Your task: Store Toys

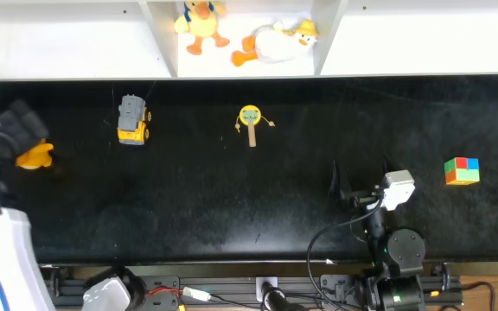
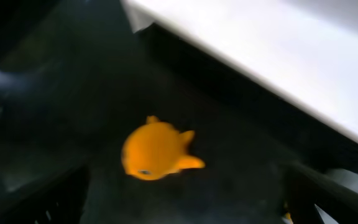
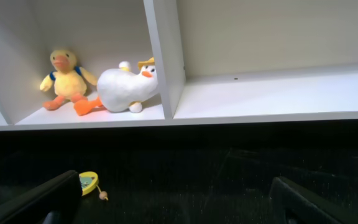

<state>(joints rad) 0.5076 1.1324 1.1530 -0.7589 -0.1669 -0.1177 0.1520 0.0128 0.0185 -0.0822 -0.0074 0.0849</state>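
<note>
An orange fish-shaped toy [image 2: 157, 151] lies on the black mat near the left edge [image 1: 35, 155]. My left gripper [image 2: 185, 210] hovers open just short of it, its fingers [image 2: 39, 198] wide apart on either side. A yellow and grey toy truck [image 1: 132, 118] and a yellow rattle drum [image 1: 250, 123] sit farther right on the mat, and a coloured cube [image 1: 462, 170] lies at the far right. My right gripper [image 1: 359, 178] stands open and empty over the mat, facing the shelf.
A white shelf unit [image 1: 249, 65] runs along the back edge. Its middle compartment holds a yellow duck plush [image 1: 201, 22] and a white goose plush [image 1: 279, 41]. The compartment to the right [image 3: 278, 93] is bare.
</note>
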